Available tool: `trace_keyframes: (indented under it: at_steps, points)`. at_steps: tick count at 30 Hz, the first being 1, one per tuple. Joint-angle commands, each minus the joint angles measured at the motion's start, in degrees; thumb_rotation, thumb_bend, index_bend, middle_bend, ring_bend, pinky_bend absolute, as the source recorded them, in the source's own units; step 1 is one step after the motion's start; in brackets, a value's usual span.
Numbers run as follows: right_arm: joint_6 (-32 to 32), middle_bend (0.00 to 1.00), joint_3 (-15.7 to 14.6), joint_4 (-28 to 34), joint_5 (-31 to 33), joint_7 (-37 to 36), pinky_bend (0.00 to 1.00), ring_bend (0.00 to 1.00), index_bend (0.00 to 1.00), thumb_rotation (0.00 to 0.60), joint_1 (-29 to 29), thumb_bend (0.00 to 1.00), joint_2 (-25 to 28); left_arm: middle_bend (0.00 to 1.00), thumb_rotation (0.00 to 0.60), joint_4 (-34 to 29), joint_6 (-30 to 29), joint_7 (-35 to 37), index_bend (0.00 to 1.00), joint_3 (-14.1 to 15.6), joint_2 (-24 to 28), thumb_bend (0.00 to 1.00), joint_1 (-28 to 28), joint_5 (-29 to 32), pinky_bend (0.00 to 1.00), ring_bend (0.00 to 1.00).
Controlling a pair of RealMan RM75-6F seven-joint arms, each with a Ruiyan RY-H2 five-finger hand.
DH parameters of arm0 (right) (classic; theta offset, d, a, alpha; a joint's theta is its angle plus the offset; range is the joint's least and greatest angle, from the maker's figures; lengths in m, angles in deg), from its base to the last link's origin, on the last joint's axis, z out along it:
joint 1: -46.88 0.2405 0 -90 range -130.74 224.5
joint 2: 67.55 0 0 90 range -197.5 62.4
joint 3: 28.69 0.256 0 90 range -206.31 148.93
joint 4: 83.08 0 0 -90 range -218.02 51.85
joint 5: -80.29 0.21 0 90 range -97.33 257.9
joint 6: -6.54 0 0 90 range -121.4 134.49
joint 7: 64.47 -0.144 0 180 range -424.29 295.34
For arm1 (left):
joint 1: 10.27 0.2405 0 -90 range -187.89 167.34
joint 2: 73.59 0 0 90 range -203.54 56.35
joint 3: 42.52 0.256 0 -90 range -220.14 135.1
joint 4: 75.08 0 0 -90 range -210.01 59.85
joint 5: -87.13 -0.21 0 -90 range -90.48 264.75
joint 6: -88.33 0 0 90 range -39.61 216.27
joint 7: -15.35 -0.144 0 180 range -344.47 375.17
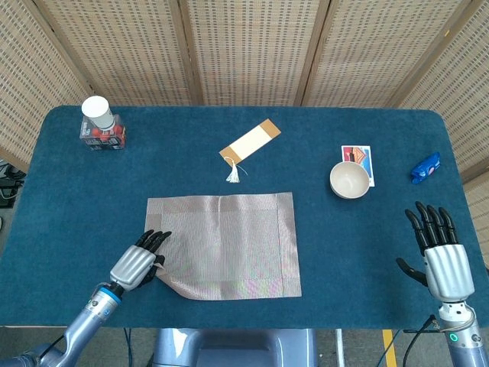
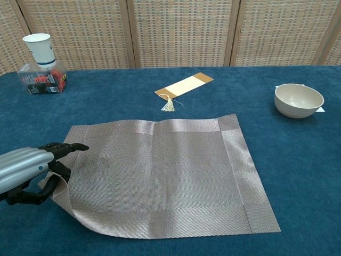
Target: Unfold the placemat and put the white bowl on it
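Observation:
The beige woven placemat (image 1: 221,245) (image 2: 160,173) lies spread open on the blue table near its front edge. My left hand (image 1: 137,262) (image 2: 32,169) pinches the mat's near left corner, which is lifted slightly off the cloth. The white bowl (image 1: 349,180) (image 2: 298,100) stands upright and empty at the right, well apart from the mat. My right hand (image 1: 439,252) hovers at the front right with its fingers spread and nothing in it; the chest view does not show it.
A bookmark with a tassel (image 1: 249,143) (image 2: 184,86) lies just beyond the mat. A paper cup on a clear box (image 1: 100,125) (image 2: 41,66) stands at the back left. A small card (image 1: 359,162) lies by the bowl, a blue packet (image 1: 425,168) at the far right.

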Motion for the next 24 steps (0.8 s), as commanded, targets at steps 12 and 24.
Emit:
trace_keyframes:
  at_steps: [12, 24]
  points:
    - [0.12, 0.0, 0.11, 0.36, -0.42, 0.2, 0.0, 0.0, 0.1, 0.6, -0.16, 0.0, 0.04, 0.0, 0.6, 0.13, -1.58, -2.05, 0.68, 0.92, 2.7, 0.6, 0.89, -0.88, 0.0, 0.0]
    - [0.34, 0.0, 0.42, 0.39, -0.3, -0.13, 0.0, 0.0, 0.1, 0.6, -0.23, 0.0, 0.14, 0.0, 0.6, -0.53, -1.23, -1.4, 0.12, 1.48, 3.9, 0.31, 1.12, -1.04, 0.0, 0.0]
